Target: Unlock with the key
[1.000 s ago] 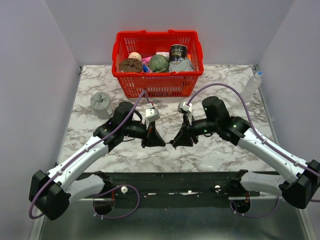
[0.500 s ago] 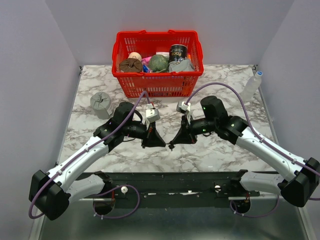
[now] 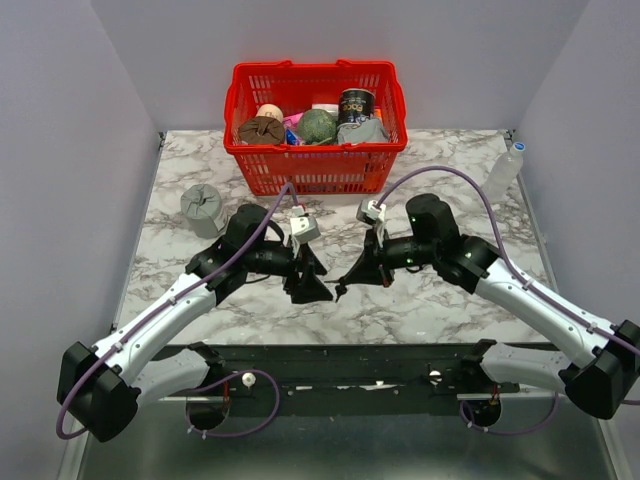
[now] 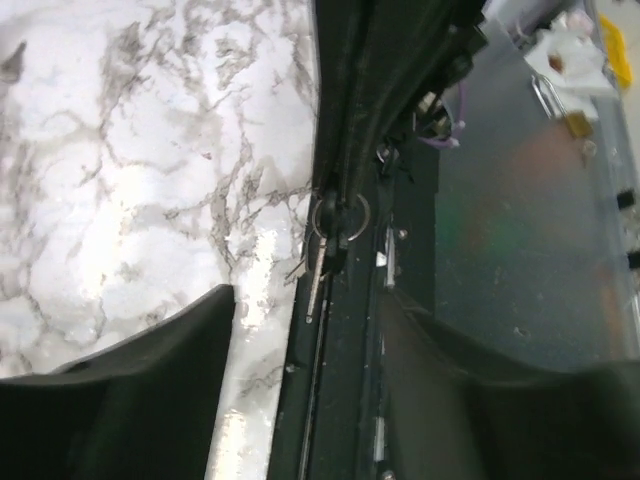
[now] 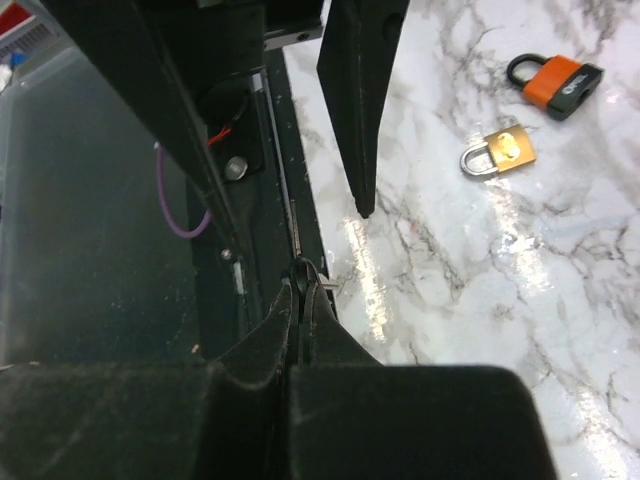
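The key (image 4: 318, 275), with a thin metal blade and a small split ring at its head, is shown hanging from the tips of the right gripper (image 5: 298, 275). The fingers of that gripper are pressed together on the ring end, and the blade is left pointing downward. In the left wrist view the key is seen against the line where the marble table (image 5: 480, 280) meets the dark base rail (image 3: 330, 365). It is suspended above that line and not laid on it.

The left gripper (image 3: 311, 285) is held just beside the key with its fingers spread. The key lies in the gap between them and is touched by neither. The two grippers are brought tip to tip over the near middle of the table.

Farther out on the marble, an orange-and-black padlock (image 5: 555, 82) and a brass padlock (image 5: 500, 150) are laid flat, near each other but apart. At the far edge a red basket (image 3: 315, 170) filled with assorted items is placed. A grey object (image 3: 203, 208) is set at its left and a clear bottle (image 3: 505, 172) at the right.
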Tool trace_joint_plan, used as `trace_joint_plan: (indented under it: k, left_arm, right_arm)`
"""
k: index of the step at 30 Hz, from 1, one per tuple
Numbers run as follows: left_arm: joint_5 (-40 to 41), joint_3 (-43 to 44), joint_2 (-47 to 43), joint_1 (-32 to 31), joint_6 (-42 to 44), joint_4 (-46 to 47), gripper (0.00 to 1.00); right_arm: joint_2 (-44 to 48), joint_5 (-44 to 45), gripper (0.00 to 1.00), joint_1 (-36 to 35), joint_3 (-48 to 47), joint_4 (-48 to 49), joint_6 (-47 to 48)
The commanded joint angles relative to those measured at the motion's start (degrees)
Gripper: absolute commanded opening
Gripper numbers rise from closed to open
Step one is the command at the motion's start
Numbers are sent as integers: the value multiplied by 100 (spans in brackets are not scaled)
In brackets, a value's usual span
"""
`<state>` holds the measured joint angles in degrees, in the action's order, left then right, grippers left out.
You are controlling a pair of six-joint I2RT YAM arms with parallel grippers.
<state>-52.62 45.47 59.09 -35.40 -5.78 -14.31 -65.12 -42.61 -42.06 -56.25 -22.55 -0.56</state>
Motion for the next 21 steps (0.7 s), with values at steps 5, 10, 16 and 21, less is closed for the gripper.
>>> trace_joint_plan:
  k: [5, 10, 16, 21]
  left_arm:
    - [2777, 32, -178, -29, -536, -195, 98]
    - [4127, -818, -590, -37, -1880, 504, 99]
    - [5541, -2077, -785, -29, -3333, 1404, 99]
    - [6000, -2077, -469, -37, -3535, 1535, 99]
  right_arm:
    - [570, 1789, 1, 40, 746, 1216, -700]
    - [913, 2300, 1, 470, 1159, 1490, -1051]
    - [1720, 2827, 1, 937, 1581, 1472, -1166]
    - [2222, 3215, 1, 946, 1871, 1384, -1148]
